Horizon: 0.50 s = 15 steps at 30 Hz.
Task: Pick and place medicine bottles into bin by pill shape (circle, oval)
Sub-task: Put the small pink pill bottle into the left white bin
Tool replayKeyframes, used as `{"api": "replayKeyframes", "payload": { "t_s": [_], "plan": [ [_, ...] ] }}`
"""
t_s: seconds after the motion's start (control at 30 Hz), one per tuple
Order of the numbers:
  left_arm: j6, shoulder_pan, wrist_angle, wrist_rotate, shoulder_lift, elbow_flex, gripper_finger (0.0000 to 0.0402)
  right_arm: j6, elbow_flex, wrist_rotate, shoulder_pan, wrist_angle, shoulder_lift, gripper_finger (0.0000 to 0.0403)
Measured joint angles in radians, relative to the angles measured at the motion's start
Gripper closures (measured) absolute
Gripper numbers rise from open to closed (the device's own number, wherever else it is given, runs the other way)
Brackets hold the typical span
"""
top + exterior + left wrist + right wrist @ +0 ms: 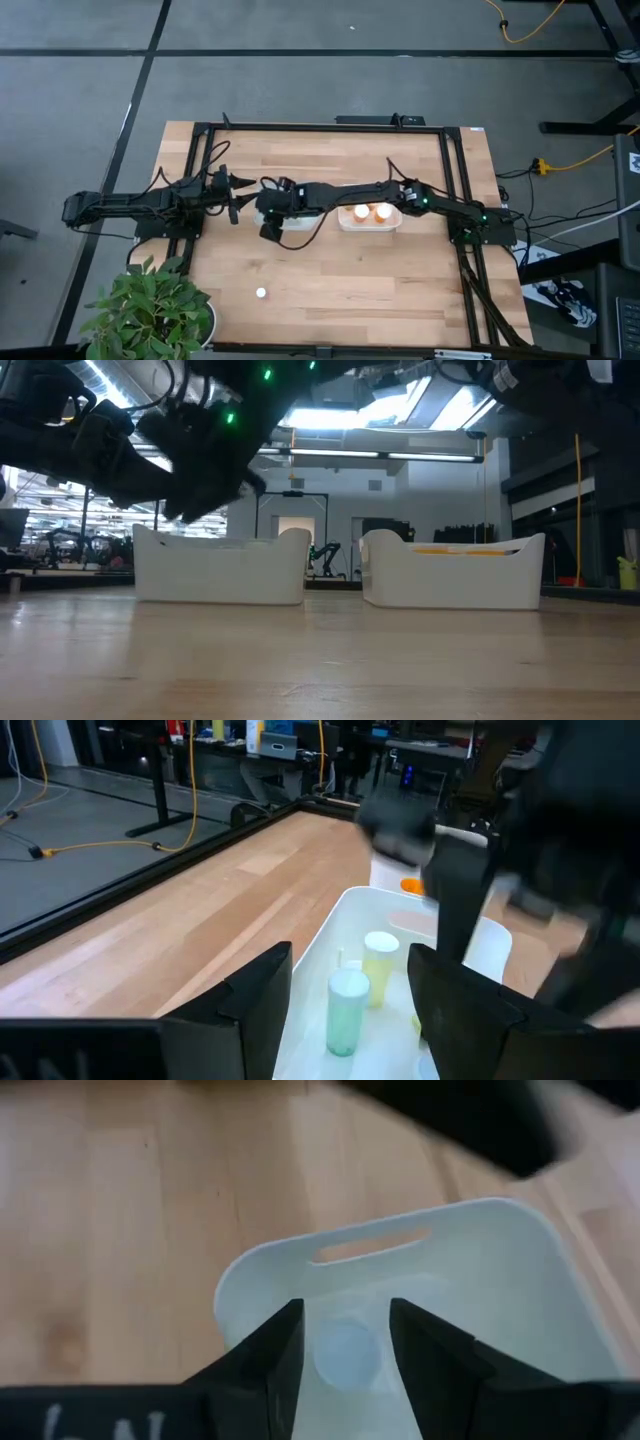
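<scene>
One bottle [261, 294] stood loose, well apart from the left bin [480, 1270]; others binned; right gripper [345, 1345] part open and empty over it; left gripper [350, 995] wide

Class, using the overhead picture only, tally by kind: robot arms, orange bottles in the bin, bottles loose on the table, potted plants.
Robot arms: 2
Orange bottles: 2
Loose bottles: 1
Potted plants: 1
Total: 6

No legible text, labels, brands, numbers or signs anywhere. Pale marks on dark surface at 7 o'clock in right wrist view, cut off, unreadable.
</scene>
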<state>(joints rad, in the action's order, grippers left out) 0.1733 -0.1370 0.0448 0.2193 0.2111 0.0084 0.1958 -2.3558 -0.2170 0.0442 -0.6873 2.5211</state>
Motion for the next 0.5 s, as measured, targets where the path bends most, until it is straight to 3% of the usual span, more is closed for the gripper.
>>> {"api": "replayKeyframes", "payload": {
  "t_s": [0.2,0.5],
  "plan": [
    [0.000,0.000,0.000,0.000,0.000,0.000,0.0208,0.045,-0.001,-0.099,0.034,-0.067,-0.083,0.0262],
    [0.000,0.000,0.000,0.000,0.000,0.000,0.0207,0.189,-0.001,0.021,0.153,-0.218,-0.135,0.0290]
  ]
}}
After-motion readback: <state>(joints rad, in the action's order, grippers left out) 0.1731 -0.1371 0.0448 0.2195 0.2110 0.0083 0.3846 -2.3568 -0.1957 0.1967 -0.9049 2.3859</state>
